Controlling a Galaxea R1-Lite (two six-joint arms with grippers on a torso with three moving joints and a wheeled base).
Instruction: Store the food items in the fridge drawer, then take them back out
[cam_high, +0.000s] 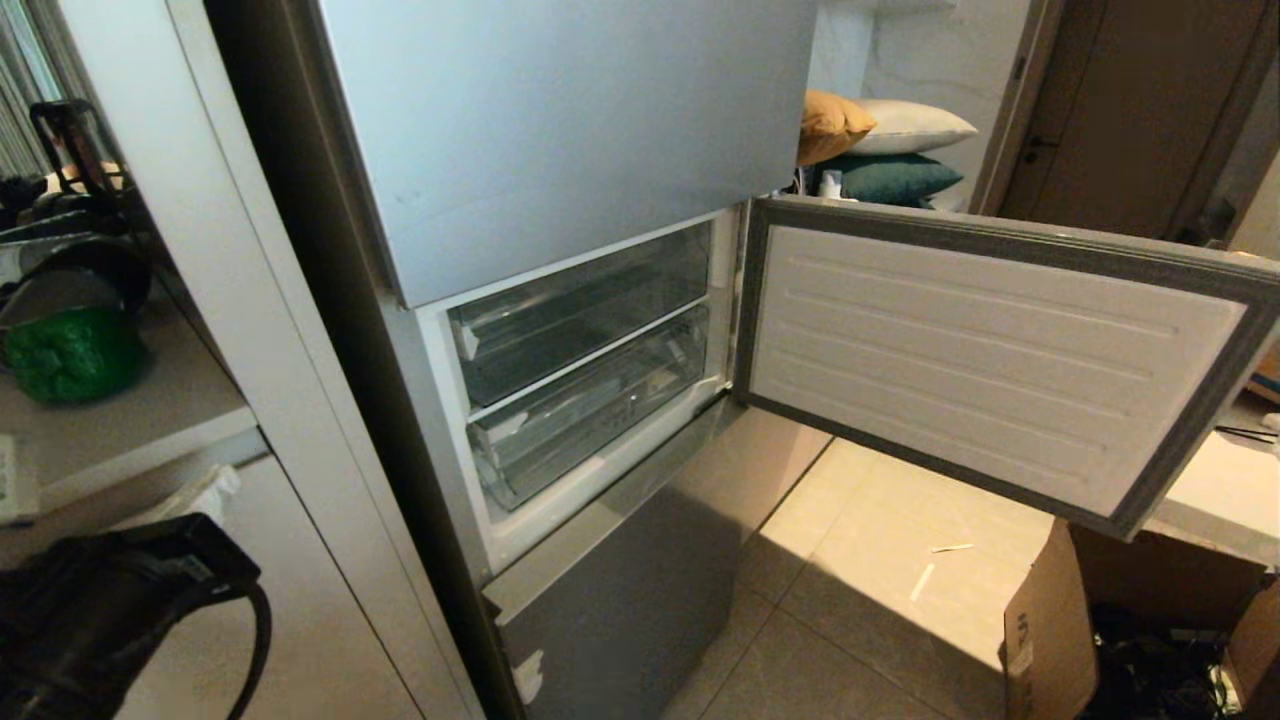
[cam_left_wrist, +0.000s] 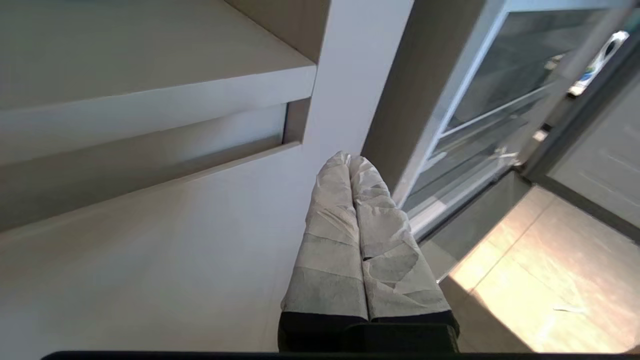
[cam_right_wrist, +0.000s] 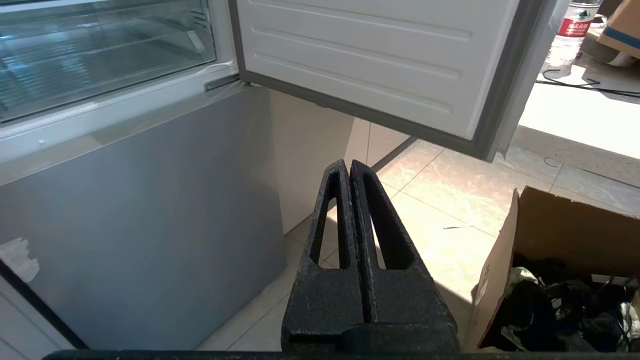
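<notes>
Beside white cabinet panel, left gripper hangs, taped fingers pressed together, nothing between. Right gripper low before fridge's lowest panel, fingers clenched, empty. Fridge's middle door swung wide open, clear bins showing. Green pepper sits on counter far left. Potato not spotted.

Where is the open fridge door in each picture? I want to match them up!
Head view: the open middle door swings out to the right, white ribbed inside facing us.
Left wrist view: only its dark edge and a bit of pale panel show at the far right.
Right wrist view: it fills the top, above the tiled floor.
Shared landmark: the clear glass drawers beside its hinge.
</notes>
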